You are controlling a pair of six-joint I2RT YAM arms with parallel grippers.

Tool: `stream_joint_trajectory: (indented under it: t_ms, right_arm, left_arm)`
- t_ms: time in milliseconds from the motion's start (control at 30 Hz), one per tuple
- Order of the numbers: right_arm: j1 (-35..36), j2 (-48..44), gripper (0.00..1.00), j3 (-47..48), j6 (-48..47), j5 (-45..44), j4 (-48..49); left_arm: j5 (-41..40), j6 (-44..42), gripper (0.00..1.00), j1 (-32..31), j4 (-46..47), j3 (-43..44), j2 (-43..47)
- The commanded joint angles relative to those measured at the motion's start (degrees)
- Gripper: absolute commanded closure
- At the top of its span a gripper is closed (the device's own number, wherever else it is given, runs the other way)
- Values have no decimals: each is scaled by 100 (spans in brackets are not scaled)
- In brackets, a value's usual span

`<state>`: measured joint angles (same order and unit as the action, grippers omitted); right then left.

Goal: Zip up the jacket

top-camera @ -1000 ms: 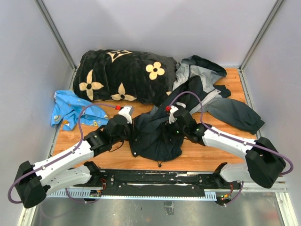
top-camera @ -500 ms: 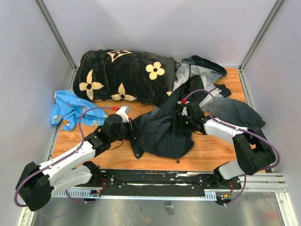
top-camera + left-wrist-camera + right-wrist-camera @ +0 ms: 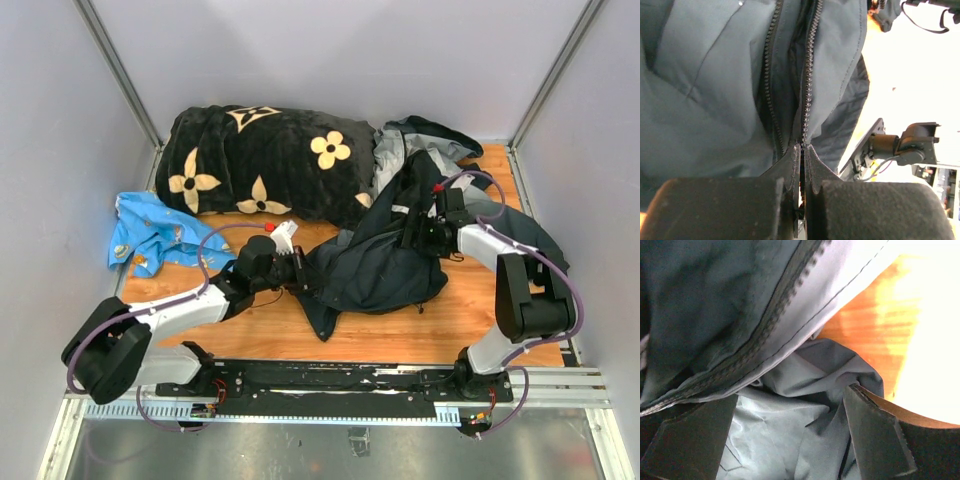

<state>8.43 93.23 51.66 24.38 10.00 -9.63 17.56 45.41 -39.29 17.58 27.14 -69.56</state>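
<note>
The dark navy and grey jacket [image 3: 380, 270] lies crumpled on the wooden table [image 3: 440, 325], with its hood and sleeves to the back right. My left gripper [image 3: 300, 270] is shut on the bottom end of the jacket's zipper [image 3: 810, 75]. In the left wrist view [image 3: 802, 200] two separate rows of teeth run up from the pinched point. My right gripper [image 3: 425, 225] rests on the upper jacket. In the right wrist view [image 3: 790, 440] its fingers stand wide apart with loose fabric [image 3: 775, 430] between them. A zipper row [image 3: 740, 360] crosses above them.
A black plush blanket with cream flowers [image 3: 260, 160] is piled at the back, touching the jacket's hood. A small blue patterned cloth [image 3: 150, 230] lies at the left. Metal frame posts and grey walls close in the sides. The arm-base rail [image 3: 340, 380] runs along the near edge.
Both grippers moved right, the right one also away from the bases. The jacket's lower part shifted right with them, stretching out between them. The right gripper climbed towards the collar end.
</note>
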Motion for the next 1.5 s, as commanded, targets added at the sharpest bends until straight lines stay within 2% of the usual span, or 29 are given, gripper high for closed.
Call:
stream_joint_trajectory:
  t_ms: [0, 300, 467, 633, 933, 1100, 1267, 1467]
  right_arm:
    - [-105, -658, 14, -376, -257, 176, -194]
    - [66, -3055, 11, -1699, 80, 1508, 7]
    - [543, -4269, 9, -2392, 790, 2092, 613]
    - [1166, -4986, 7, -2886, 1486, 2271, 1528]
    - [2457, -5021, 6, -3616, 2455, 1666, 3467]
    - [3004, -4826, 6, -3810, 2610, 1304, 4089]
    - [3202, -4510, 10, -3810, 2677, 1104, 4294]
    - [3369, -4145, 16, -3968, 2836, 1131, 5055]
  left_arm:
    - [291, 300, 100, -76, 1034, 192, -183]
    - [228, 692, 100, -246, 1675, -55, -282]
    - [280, 868, 100, -354, 1899, -97, -226]
    - [225, 1053, 100, -425, 2134, -177, -103]
    - [222, 1431, 100, -520, 2618, -326, -80]
    - [138, 1671, 100, -569, 3063, -495, -85]
    - [171, 1829, 100, -619, 3335, -552, -172]
    - [89, 1983, 100, -650, 3611, -638, -245]
